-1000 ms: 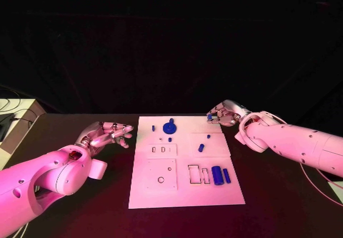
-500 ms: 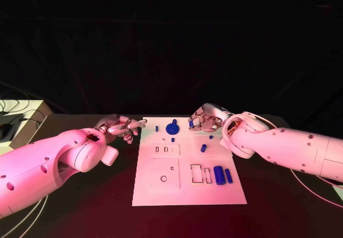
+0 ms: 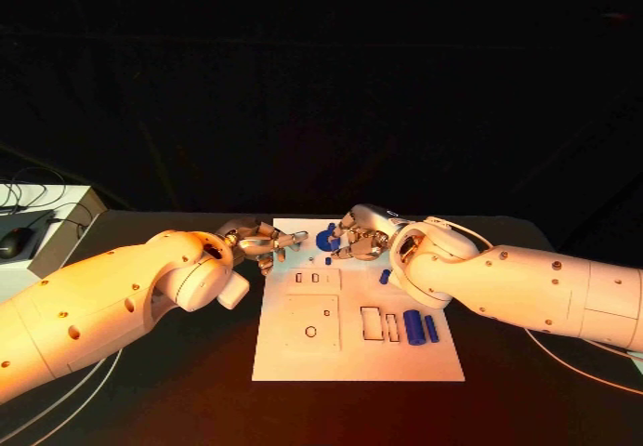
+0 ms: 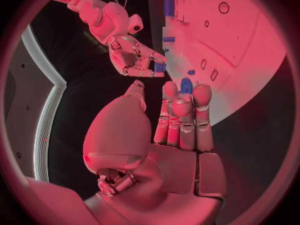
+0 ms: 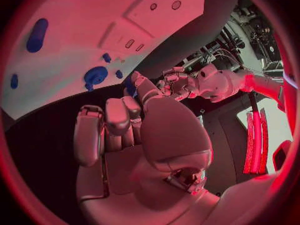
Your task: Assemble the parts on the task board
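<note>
The white task board (image 3: 355, 358) lies in the middle of the black table. At its far end stands a blue gear (image 3: 326, 241), with my right hand (image 3: 360, 236) right beside it. That hand pinches a small blue part (image 4: 160, 67) in its fingertips. My left hand (image 3: 263, 243) hovers at the board's far left corner, fingers straight and side by side, holding nothing. A small blue peg (image 4: 186, 85) shows just past its fingertips. Two blue cylinders (image 3: 419, 327) lie near the board's right edge, and a short blue peg (image 3: 385, 276) lies mid-board.
Two rectangular slots (image 3: 378, 323) and a square recess with a round hole (image 3: 309, 331) mark the board's near half. Two small slots (image 3: 308, 277) sit further back. A pale box with cables (image 3: 33, 232) stands at the table's far left.
Both hands have moved inward to the board's far end. The right hand carried its small blue part leftward to the gear. The left hand's fingers have barely changed their pose.
</note>
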You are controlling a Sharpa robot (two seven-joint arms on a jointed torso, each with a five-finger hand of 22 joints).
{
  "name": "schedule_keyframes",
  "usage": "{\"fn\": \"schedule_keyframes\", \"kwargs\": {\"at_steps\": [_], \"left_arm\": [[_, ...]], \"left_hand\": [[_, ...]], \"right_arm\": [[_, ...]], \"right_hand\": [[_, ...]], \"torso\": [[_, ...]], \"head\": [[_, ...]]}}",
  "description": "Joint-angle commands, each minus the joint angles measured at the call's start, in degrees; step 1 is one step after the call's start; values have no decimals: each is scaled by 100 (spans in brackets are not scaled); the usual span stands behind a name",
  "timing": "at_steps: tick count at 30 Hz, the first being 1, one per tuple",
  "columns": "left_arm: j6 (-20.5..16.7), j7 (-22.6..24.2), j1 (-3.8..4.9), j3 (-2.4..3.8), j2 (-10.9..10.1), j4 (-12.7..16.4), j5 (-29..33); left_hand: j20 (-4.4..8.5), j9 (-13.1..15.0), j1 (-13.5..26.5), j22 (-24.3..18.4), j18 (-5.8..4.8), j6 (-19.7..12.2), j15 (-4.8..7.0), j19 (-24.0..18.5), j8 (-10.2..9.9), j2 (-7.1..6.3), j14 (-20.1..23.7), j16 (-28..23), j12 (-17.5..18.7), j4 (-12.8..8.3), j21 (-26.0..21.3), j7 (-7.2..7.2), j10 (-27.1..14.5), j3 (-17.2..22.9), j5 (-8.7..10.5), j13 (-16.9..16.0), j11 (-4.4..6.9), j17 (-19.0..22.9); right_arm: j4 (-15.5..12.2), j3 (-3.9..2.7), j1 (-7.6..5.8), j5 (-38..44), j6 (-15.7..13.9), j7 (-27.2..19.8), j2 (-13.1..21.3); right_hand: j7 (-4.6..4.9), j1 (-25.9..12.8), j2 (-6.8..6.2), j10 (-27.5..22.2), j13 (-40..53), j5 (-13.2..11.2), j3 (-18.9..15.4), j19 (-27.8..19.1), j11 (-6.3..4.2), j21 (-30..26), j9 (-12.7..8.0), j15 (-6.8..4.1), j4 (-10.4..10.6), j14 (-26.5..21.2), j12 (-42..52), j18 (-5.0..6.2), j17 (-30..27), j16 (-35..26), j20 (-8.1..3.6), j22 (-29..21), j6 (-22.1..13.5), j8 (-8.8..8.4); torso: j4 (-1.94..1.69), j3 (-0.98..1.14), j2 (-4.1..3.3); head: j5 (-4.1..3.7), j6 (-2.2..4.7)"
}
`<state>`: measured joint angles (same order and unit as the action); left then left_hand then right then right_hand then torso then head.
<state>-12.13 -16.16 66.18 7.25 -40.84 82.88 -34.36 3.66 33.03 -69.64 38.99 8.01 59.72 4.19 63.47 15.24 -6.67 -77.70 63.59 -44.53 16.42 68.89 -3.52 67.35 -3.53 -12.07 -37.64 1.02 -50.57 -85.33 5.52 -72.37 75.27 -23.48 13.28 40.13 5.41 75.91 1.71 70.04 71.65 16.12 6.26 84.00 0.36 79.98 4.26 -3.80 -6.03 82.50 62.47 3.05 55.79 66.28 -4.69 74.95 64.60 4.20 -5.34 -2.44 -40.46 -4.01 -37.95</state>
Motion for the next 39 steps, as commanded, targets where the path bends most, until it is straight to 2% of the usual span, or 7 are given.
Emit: {"fn": "schedule_keyframes", "kwargs": {"at_steps": [1, 9, 12, 16, 26, 33, 39], "left_arm": [[53, -486, 39, -23, 86, 10, -149], [117, -658, 61, -49, 239, 63, -84], [134, -700, 63, -56, 281, 67, -80], [168, -739, 64, -64, 310, 64, -77], [204, -809, 64, -69, 299, 78, -111], [223, -835, 62, -69, 261, 107, -142], [231, -830, 60, -66, 236, 127, -168]], "left_hand": [[-43, -63, 80, 31, 64, 97, -29, 1, -221, 10, -23, -59, 79, -1, -46, -31, 15, -45, -17, 80, -37, -8], [-51, -17, -104, 55, 64, 154, -27, -4, -318, 65, -42, -88, 114, -78, -96, -34, 44, 46, -75, 142, -26, -44], [-51, -2, -143, 80, 64, 190, -22, -7, -363, 7, -43, -94, 117, -126, -113, -42, 51, 441, -165, 155, -25, -66], [-48, 27, -49, 112, 59, 226, -15, 2, -376, -43, -55, -91, 113, -183, -124, -23, 61, 657, -332, 161, -11, -91], [-45, 47, 39, 125, 56, 232, -16, -2, -387, -132, -52, -100, 110, -165, -139, -21, 57, 641, -355, 158, -13, -99], [-44, 60, 48, 147, 54, 243, -14, 5, -390, -161, -57, -101, 104, -129, -142, -15, 60, 636, -344, 154, -9, -106], [-44, 67, 46, 152, 53, 247, -14, 4, -390, -161, -58, -103, 105, -118, -148, -13, 60, 632, -345, 155, -8, -110]], "right_arm": [[-30, 7, 17, 124, 147, 205, -67], [-54, 19, 32, 141, 231, 282, -217], [-55, 22, 34, 149, 239, 309, -257], [-55, 25, 37, 159, 265, 333, -299], [-1, 40, 57, 187, 356, 397, -314], [149, 75, 161, 148, 381, 413, -349], [273, 89, 257, 119, 330, 391, -365]], "right_hand": [[53, -10, -9, -2, 8, 20, -7, 518, 10, -20, 7, -4, -20, 7, -14, -46, -9, -25, 9, 1222, 105, 37], [57, -24, -8, -2, 13, 36, -3, 519, 10, -19, 6, -2, -22, 10, -10, -46, -7, -27, 11, 1222, 104, 35], [57, -31, -10, -6, 12, 60, -1, 519, 10, -19, 7, -1, -23, 11, -14, -46, -7, -27, 11, 1222, 106, 36], [57, -32, -9, 0, 17, 92, 3, 519, 10, -18, 8, -1, -26, 11, -6, -46, -8, -29, 12, 1223, 108, 37], [55, -47, -11, -2, 19, 113, 6, 520, 9, -12, 8, 0, -23, 12, -6, -47, -7, -30, 13, 1224, 110, 39], [55, -47, -11, -2, 19, 113, 6, 520, 9, -12, 8, 0, -23, 12, -6, -47, -7, -30, 13, 1224, 110, 39], [58, -44, -20, 2, 22, 111, 10, 519, 10, -24, 7, 0, -33, 14, -1, -44, -5, -29, 14, 1221, 105, 36]], "torso": [[-2, 0, 2], [-4, -5, -5], [-6, -5, -2], [1, -1, -9], [0, -8, -7], [-6, -2, -18], [-3, -9, -30]], "head": [[29, 71], [34, 19], [30, 6], [40, 2], [27, -11], [13, -46], [6, -63]]}}
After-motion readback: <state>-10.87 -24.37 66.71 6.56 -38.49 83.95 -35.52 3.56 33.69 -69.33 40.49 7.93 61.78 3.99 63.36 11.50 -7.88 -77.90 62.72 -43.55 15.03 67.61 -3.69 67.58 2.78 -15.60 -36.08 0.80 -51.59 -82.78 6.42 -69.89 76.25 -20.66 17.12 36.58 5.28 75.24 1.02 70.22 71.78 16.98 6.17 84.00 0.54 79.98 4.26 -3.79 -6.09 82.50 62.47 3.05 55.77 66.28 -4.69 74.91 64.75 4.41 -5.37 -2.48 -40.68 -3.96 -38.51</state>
